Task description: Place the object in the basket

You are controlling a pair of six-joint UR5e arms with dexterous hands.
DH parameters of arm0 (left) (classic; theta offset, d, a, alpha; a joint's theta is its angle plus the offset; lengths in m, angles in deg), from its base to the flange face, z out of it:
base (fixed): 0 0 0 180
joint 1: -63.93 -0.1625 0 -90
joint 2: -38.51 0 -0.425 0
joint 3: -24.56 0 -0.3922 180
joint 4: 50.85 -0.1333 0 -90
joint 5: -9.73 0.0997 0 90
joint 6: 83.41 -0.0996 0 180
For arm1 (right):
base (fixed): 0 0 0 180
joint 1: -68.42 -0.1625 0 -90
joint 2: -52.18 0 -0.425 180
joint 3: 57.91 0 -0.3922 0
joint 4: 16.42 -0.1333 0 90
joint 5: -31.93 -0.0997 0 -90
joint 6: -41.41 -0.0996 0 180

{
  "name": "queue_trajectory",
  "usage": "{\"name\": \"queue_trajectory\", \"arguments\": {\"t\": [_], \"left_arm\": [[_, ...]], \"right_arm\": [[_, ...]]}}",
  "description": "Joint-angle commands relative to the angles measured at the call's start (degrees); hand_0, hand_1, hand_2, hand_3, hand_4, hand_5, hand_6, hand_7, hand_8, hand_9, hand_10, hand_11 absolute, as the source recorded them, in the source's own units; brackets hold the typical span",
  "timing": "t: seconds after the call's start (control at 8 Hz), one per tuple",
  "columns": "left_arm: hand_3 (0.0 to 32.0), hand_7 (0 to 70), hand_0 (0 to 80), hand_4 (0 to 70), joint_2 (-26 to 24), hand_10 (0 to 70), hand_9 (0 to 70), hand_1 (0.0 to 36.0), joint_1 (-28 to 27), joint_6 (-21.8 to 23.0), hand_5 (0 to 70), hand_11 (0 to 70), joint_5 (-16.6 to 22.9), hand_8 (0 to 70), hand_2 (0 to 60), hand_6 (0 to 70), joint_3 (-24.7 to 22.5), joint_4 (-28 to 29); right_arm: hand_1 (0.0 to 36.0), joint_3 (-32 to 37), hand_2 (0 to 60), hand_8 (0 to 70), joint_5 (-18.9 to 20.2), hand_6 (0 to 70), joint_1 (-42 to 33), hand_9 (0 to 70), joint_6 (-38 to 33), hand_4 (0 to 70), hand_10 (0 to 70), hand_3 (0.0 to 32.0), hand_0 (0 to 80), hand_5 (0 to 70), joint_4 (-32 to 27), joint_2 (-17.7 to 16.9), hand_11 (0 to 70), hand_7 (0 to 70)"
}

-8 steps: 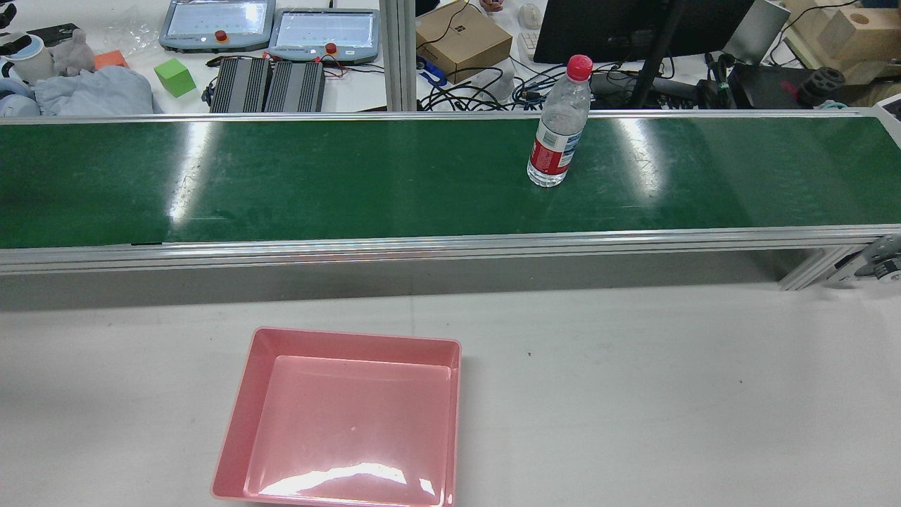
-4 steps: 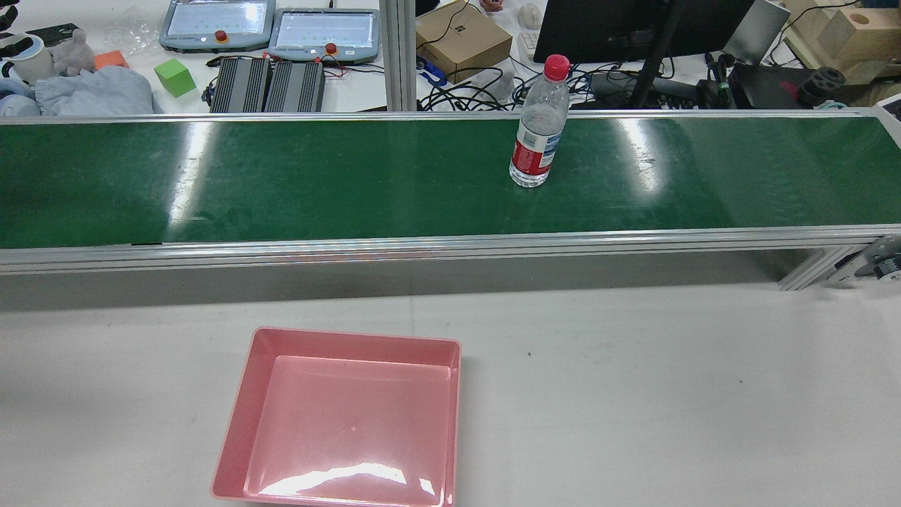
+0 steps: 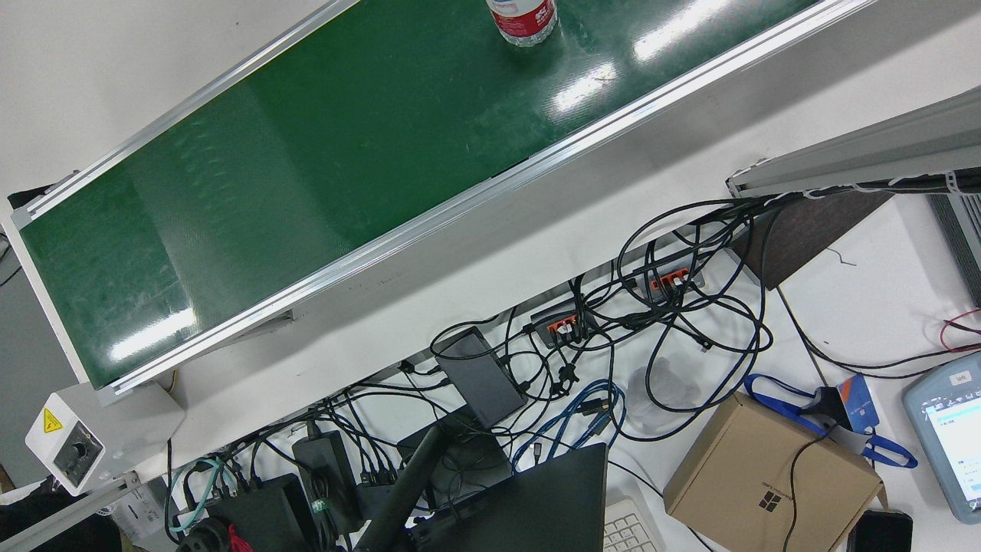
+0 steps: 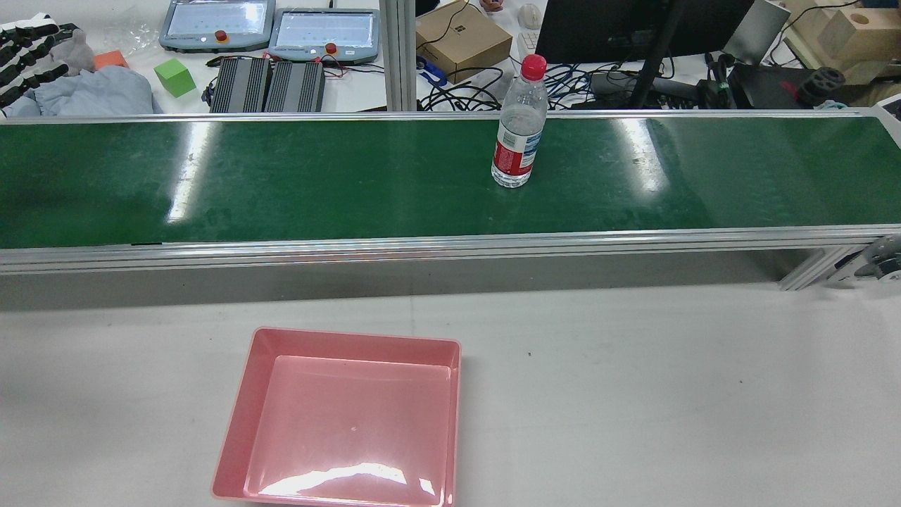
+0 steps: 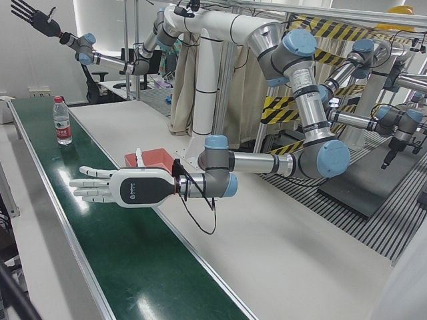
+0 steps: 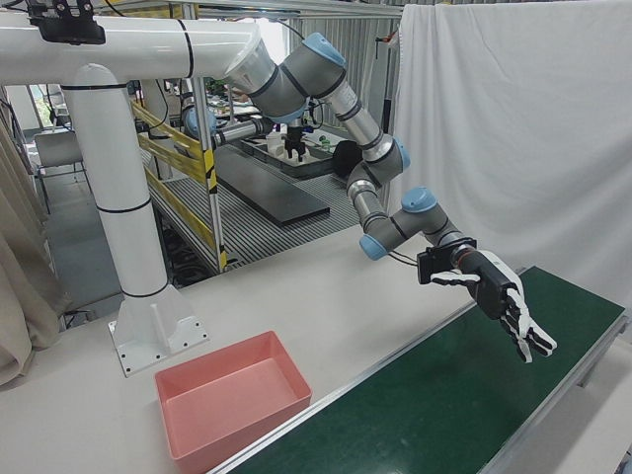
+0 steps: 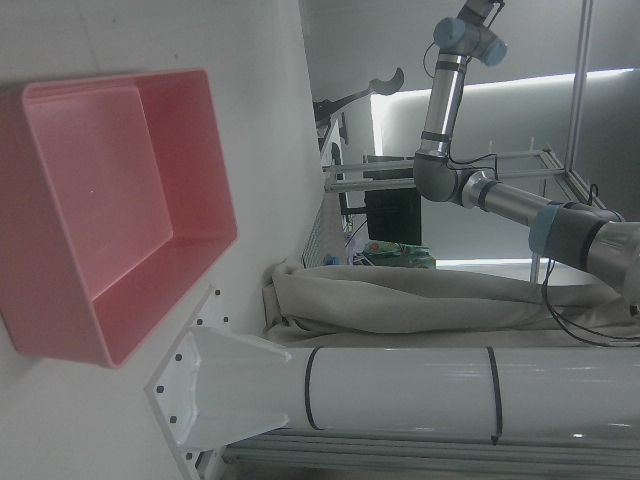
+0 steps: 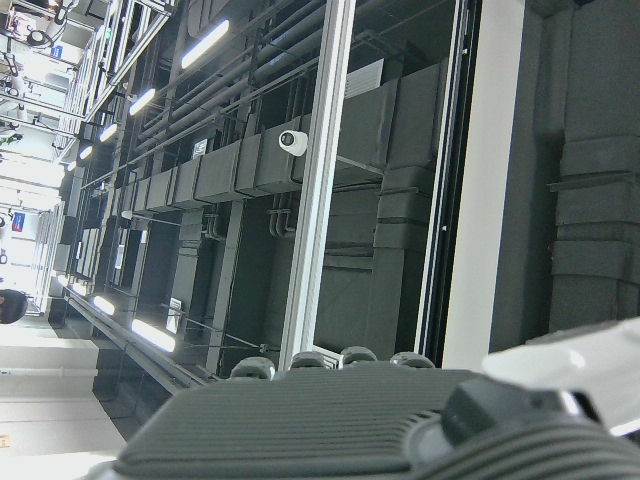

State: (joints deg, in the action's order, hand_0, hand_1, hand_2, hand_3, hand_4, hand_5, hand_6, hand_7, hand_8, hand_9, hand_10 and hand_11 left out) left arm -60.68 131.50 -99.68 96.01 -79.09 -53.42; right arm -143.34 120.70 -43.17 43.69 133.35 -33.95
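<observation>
A clear water bottle [image 4: 517, 127] with a red cap and red label stands upright on the green conveyor belt [image 4: 317, 176]. It also shows at the top edge of the front view as the bottle [image 3: 523, 19], and far down the belt as the bottle [image 5: 62, 121]. The empty pink basket [image 4: 352, 339] sits on the grey table, on my side of the belt. My left hand [image 5: 127, 189] hovers flat over the belt beside the basket [image 5: 159, 152], open and holding nothing. The bottle is well away from it. Its fingertips [image 4: 24, 42] show in the rear view's top left corner. My right hand [image 5: 33, 17] is raised high, open.
Aluminium rails edge the belt. Beyond it lie two teach pendants [image 4: 271, 24], a cardboard box [image 4: 461, 39], cables and a monitor stand. A white pedestal [image 6: 118, 217] rises behind the basket [image 6: 188, 370]. The grey table [image 4: 633, 394] stretches right of the basket.
The bottle has travelled left along the belt, still upright. My left hand's fingertips have come into the rear view's top left corner.
</observation>
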Motion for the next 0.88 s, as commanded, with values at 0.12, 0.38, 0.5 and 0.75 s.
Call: {"name": "queue_trajectory", "arguments": {"t": [0.12, 0.38, 0.5, 0.75], "left_arm": [[0.0, 1.5, 48.2, 12.4, -0.48, 6.8, 1.1, 10.3, -1.02, -1.03, 17.6, 11.0, -0.94, 2.8, 0.0, 3.4, 3.81, 2.31], [0.2, 0.5, 48.1, 10.5, -1.44, 6.0, 0.0, 9.4, -1.55, -2.97, 17.3, 9.9, -1.03, 0.9, 0.0, 2.2, 4.33, 1.87], [0.8, 0.1, 48.0, 10.0, -1.54, 6.1, 0.0, 9.3, -1.73, -3.06, 17.3, 10.0, -1.03, 0.5, 0.0, 1.9, 4.69, 1.87], [1.4, 0.5, 48.6, 9.7, -2.06, 6.2, 0.0, 10.1, -2.78, -3.85, 17.0, 10.3, -3.12, 0.8, 0.0, 1.6, 4.52, 1.78]], "right_arm": [[0.0, 0.00, 0.0, 0.0, 0.00, 0.0, -0.02, 0.0, 0.00, 0.0, 0.0, 0.0, 0.0, 0.0, 0.00, 0.00, 0.0, 0.0], [0.0, 0.00, 0.0, 0.0, 0.00, 0.0, -0.02, 0.0, 0.00, 0.0, 0.0, 0.0, 0.0, 0.0, 0.00, 0.00, 0.0, 0.0], [0.0, 0.00, 0.0, 0.0, 0.00, 0.0, 0.06, 0.0, 0.00, 0.0, 0.0, 0.0, 0.0, 0.0, 0.00, 0.00, 0.0, 0.0], [0.0, 0.00, 0.0, 0.0, 0.00, 0.0, -0.02, 0.0, 0.00, 0.0, 0.0, 0.0, 0.0, 0.0, 0.00, 0.00, 0.0, 0.0]]}}
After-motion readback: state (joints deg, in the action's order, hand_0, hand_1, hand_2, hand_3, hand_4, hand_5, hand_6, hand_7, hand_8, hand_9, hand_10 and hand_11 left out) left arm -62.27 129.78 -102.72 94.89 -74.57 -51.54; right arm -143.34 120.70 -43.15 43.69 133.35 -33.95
